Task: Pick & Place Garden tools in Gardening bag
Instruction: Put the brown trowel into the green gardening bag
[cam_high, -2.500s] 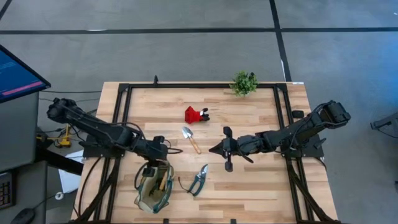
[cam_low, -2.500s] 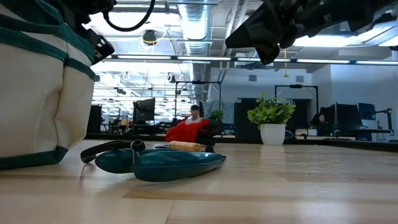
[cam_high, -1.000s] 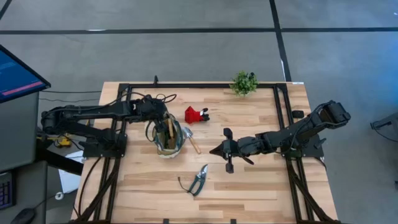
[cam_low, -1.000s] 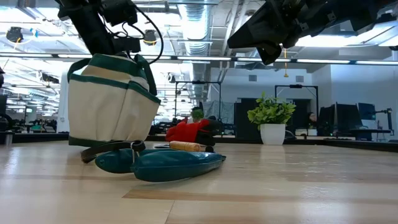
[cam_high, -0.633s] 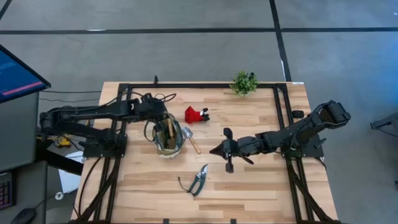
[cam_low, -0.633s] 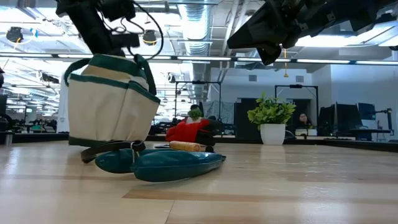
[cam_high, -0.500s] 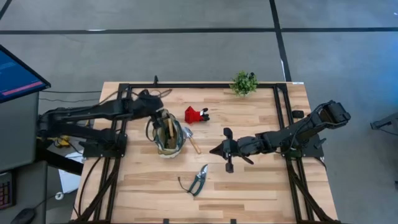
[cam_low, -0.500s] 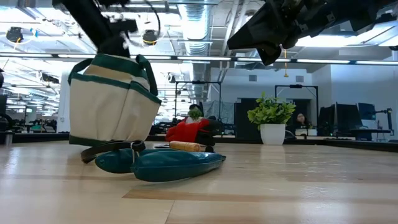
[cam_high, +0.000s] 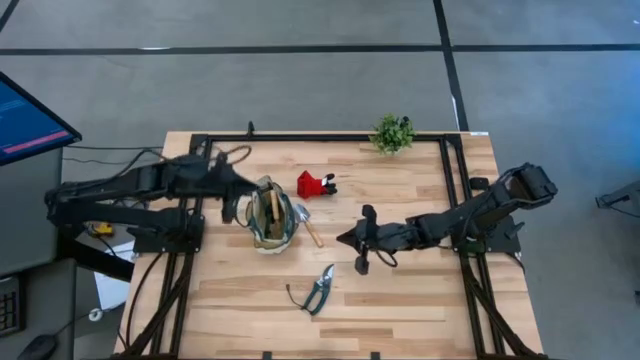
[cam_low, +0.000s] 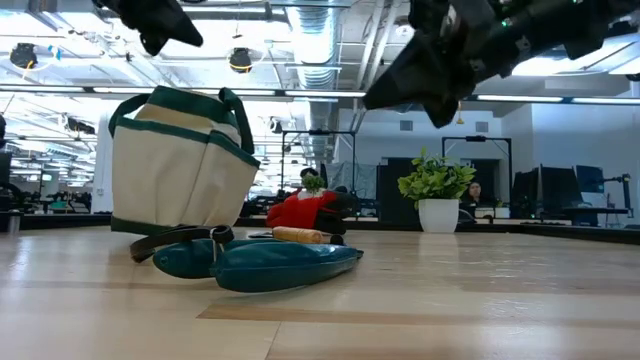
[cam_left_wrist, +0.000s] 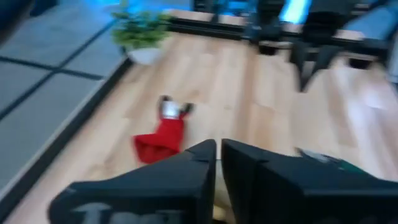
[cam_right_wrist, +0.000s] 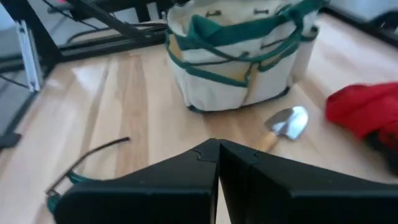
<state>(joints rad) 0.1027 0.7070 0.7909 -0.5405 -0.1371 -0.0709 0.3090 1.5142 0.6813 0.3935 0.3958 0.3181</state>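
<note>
High view: I'm seeing my left gripper (cam_high: 237, 190) closed and empty beside the bag (cam_high: 268, 216), right gripper (cam_high: 343, 240) closed, empty, hovering mid-table; trowel (cam_high: 306, 222) lying against the bag, shears (cam_high: 318, 290) near the front.

Tan bag (cam_high: 270, 215), green trim; red glove (cam_high: 312, 185); teal-handled shears (cam_high: 318, 290).

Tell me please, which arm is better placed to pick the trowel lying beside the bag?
Probably the right. The right gripper points at the trowel with nothing between; the left gripper sits beyond the gardening bag.
</note>
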